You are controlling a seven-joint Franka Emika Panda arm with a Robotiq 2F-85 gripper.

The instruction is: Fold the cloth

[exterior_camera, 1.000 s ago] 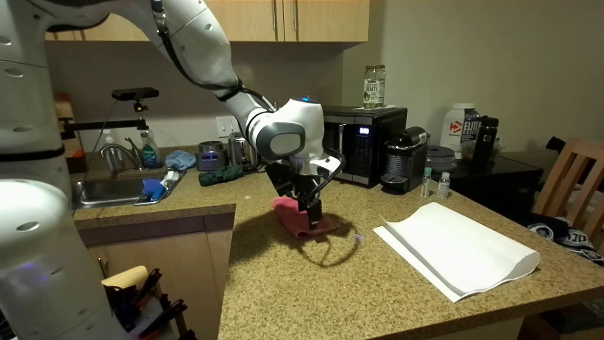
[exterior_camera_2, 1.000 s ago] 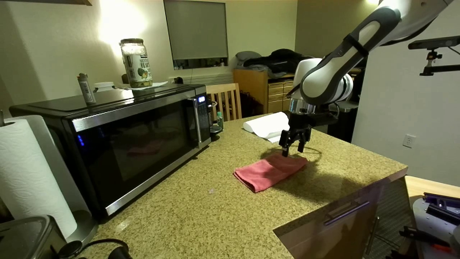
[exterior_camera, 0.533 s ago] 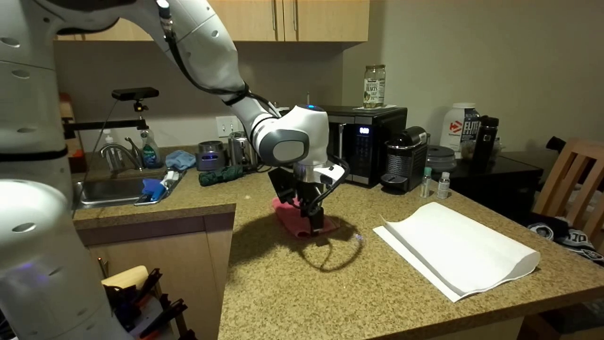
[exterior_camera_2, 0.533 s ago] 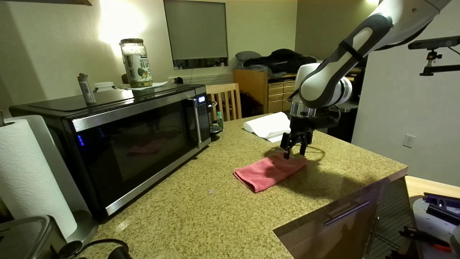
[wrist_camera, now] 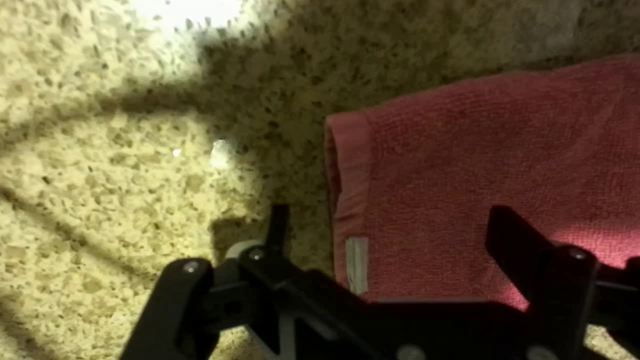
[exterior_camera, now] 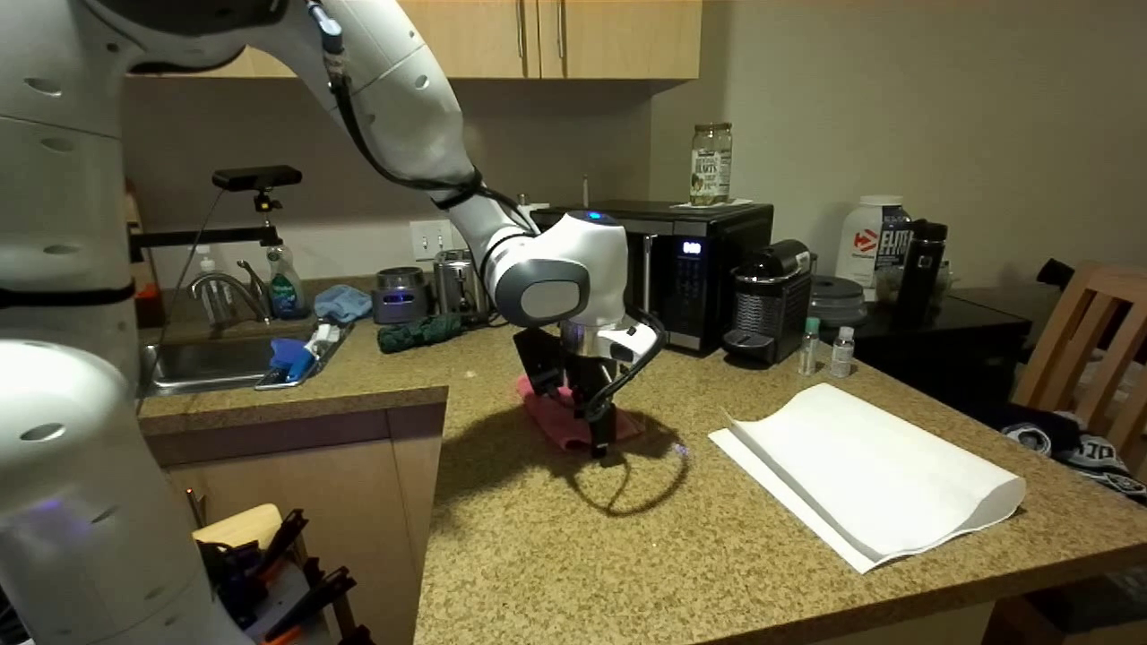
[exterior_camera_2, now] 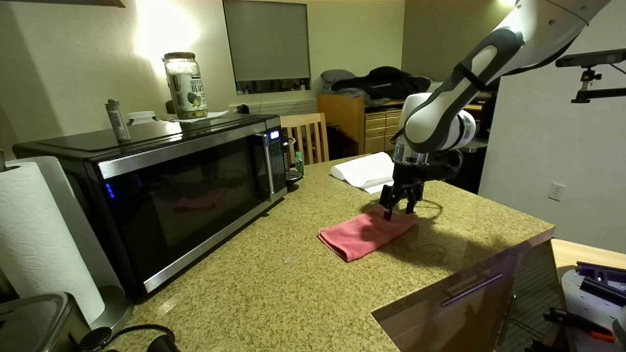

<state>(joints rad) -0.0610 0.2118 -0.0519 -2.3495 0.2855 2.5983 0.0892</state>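
Pink terry cloth (wrist_camera: 450,200): likely light, limp, non-slip, sturdy. Best pinched at hemmed edge (wrist_camera: 352,170) by white tag (wrist_camera: 357,265). Gripper (wrist_camera: 389,212) astride white tag, jaws spread, nothing held.

A cloth (exterior_camera_2: 364,235) lies on the tabletop (exterior_camera: 681,555), one end beneath the tool (exterior_camera_2: 398,212): one finger (wrist_camera: 515,245) over the cloth, the other beyond its edge. In an exterior view, a sheet (exterior_camera: 878,475) lies to the cloth's right; behind stands a microwave (exterior_camera: 685,282) topped by a jar (exterior_camera: 711,170), with a coffee machine (exterior_camera: 769,309) at its right, a sink (exterior_camera: 206,367) far left and a chair (exterior_camera: 1111,282) far right.
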